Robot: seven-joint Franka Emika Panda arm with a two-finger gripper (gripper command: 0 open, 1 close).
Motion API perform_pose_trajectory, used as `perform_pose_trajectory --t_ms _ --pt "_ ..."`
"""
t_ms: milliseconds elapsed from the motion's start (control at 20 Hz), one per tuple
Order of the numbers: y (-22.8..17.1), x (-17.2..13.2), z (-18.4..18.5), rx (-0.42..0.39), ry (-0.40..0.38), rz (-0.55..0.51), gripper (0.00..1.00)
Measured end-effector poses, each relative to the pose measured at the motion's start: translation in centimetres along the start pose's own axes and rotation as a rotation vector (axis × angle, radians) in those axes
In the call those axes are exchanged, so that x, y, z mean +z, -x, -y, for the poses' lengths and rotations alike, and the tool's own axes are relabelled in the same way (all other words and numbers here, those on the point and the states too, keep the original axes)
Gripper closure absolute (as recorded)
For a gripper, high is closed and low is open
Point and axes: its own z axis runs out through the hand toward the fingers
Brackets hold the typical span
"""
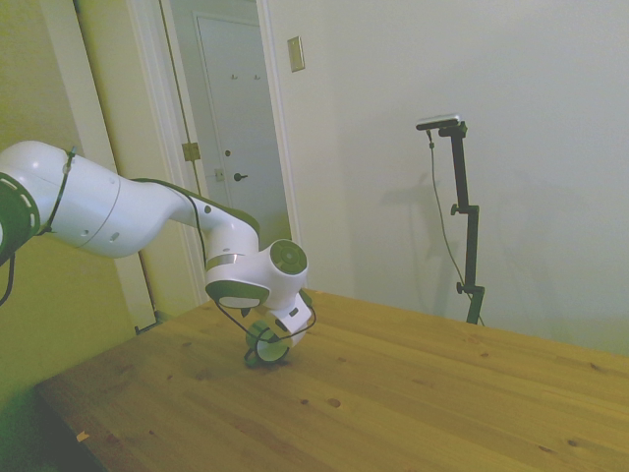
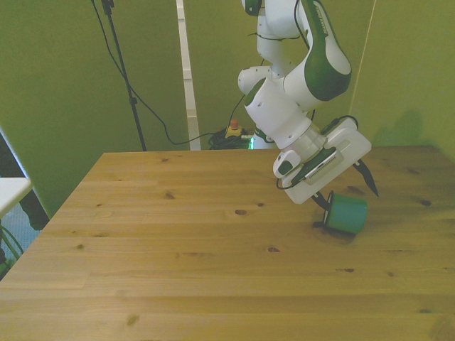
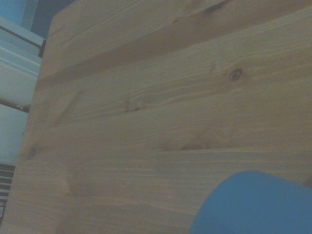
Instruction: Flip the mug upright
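The teal mug (image 2: 347, 215) lies tipped on its side on the wooden table (image 2: 178, 234), at the front view's right, with its mouth turned toward the front view's left. In the side view the mug (image 1: 261, 346) shows its open mouth just under the arm's hand. My gripper (image 2: 350, 198) hangs tilted right over the mug and stands open, one dark finger by the rim and the other past the mug's base. Whether either finger touches it I cannot tell. The wrist view shows a blurred blue patch of the mug (image 3: 253, 205) against the table boards.
The table's edge on the front view's right (image 2: 444, 213) runs well clear of the mug. A white shelf corner (image 2: 11, 190) stands off the table at the front view's left. A doorway (image 1: 231, 147) lies behind the arm in the side view.
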Motion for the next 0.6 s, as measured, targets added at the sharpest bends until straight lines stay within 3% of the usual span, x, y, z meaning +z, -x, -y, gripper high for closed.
perform_pose_trajectory --t_ms 150,200,600 --pt "-0.11 0.43 0.0 -0.005 -0.001 0.017 0.0" --pt "-0.12 0.53 0.02 -0.006 0.0 0.023 1.0" --pt "0.14 0.97 0.22 -0.02 -0.01 0.045 1.0"
